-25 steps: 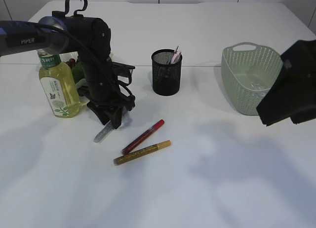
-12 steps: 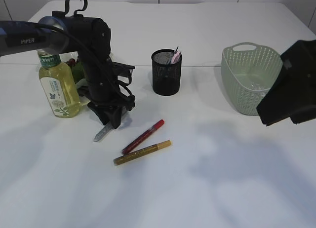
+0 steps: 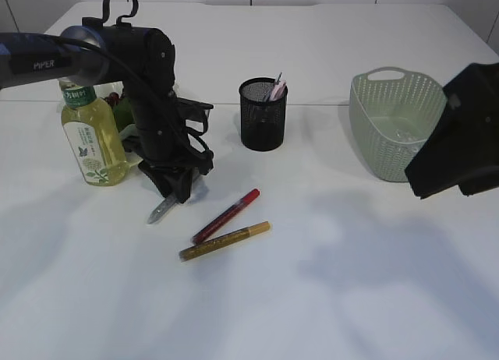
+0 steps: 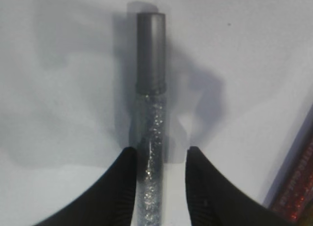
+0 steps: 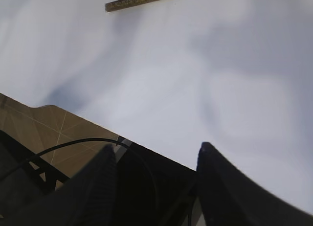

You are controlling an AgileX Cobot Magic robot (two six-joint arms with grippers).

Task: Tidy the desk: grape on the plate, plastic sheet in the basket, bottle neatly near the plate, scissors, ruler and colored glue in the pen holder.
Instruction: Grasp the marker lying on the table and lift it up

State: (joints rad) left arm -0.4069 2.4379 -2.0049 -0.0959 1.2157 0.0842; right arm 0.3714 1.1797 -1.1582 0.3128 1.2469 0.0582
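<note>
Silver glitter glue (image 4: pixel 149 138) lies flat on the counter (image 3: pixel 327 298), just in front of the bottle (image 3: pixel 91 138), w/ the left pincer (image 4: pixel 159 179) straddling its lower half. Fingers sit either side of the tube; the left one looks to be touching it, a sliver of gap shows by the right one, so it's closing on but not clearly clamped — can't call it a firm hold yet. Right pincer (image 5: pixel 155 179) hangs released, nothing between its jaws, well off to the side near the basket (image 3: pixel 390 126).

Step in hand, as I judge it: grab the silver tube for the pen holder (image 3: pixel 263 114). To do it well: close square across the tube, not at a slant, so it doesn't roll or squirt out. Grip is near one end, so expect the capped end to droop on lift; go up slow. Keep clear of the red glue (image 3: pixel 226 216) and gold glue (image 3: pixel 224 241) lying close by. Tilt tube upright before lowering into holder, which already holds items.
</note>
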